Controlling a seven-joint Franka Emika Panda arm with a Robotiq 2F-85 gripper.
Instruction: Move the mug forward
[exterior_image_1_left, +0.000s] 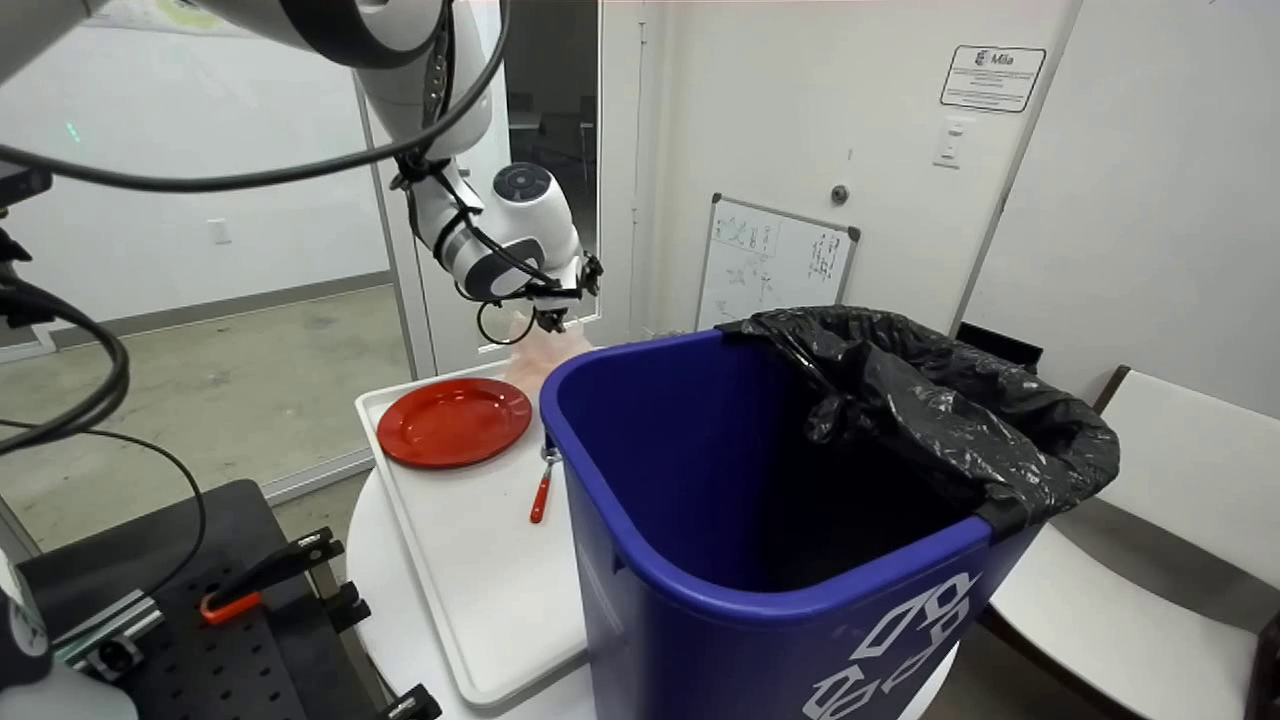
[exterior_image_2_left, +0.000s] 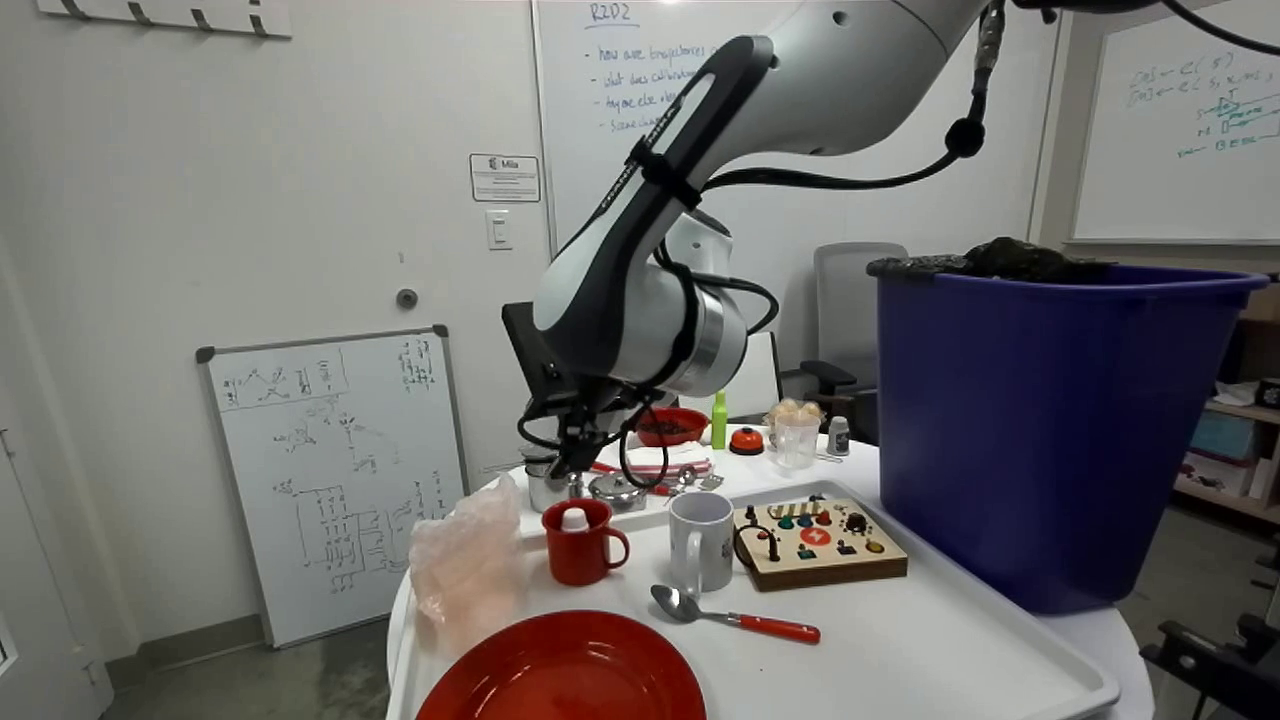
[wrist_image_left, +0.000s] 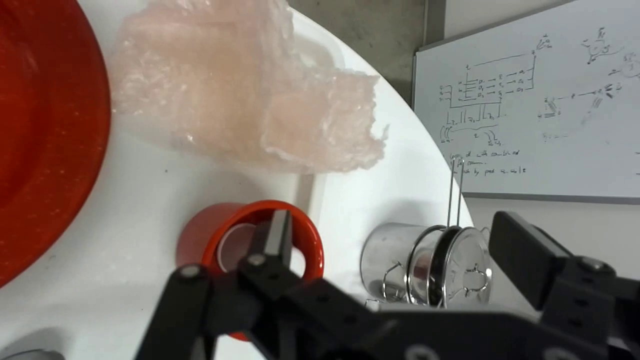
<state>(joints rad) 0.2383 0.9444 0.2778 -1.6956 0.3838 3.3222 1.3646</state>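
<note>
The grey-white arm (exterior_image_2_left: 800, 110) has a black claw (wrist_image_left: 392, 232).

The red mug (exterior_image_2_left: 576, 560) stands upright on the tray (exterior_image_2_left: 900, 640) near a white mug (exterior_image_2_left: 715, 540).

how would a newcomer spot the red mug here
In an exterior view, start at the big blue bin and go to the white tray beside it. On it, between the pinkish crumpled wrap and the white mug, stands the red mug. It shares its colour with the flat red plate, but has a side handle and something white inside.
</note>
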